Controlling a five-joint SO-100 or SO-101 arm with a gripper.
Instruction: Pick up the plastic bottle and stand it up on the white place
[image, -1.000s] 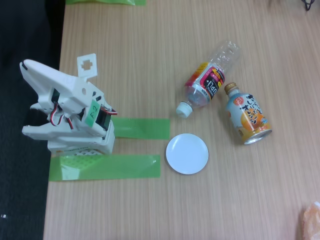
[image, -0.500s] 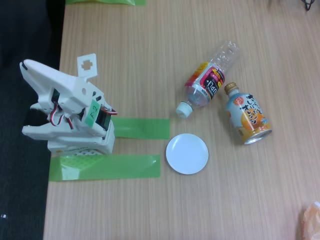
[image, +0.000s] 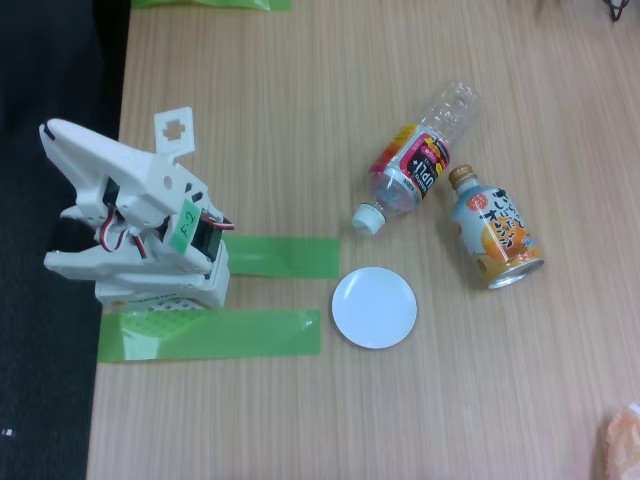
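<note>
The plastic bottle (image: 415, 165) lies on its side on the wooden table, right of centre in the fixed view. Its white cap points down-left toward the white place (image: 374, 307), a small round plate just below it with nothing on it. My white arm (image: 150, 235) is folded over its base at the table's left edge, far from both. The gripper (image: 60, 140) tapers to a tip at the upper left of that folded mass. I cannot make out how its jaws stand, and nothing is held.
An orange-and-pale-blue bottle-can (image: 492, 235) with a gold cap lies just right of the plastic bottle, almost touching it. Two green tape strips (image: 215, 332) lie beside the arm's base. The table's left edge (image: 115, 120) borders a dark area. An orange object (image: 622, 440) shows at the lower right corner.
</note>
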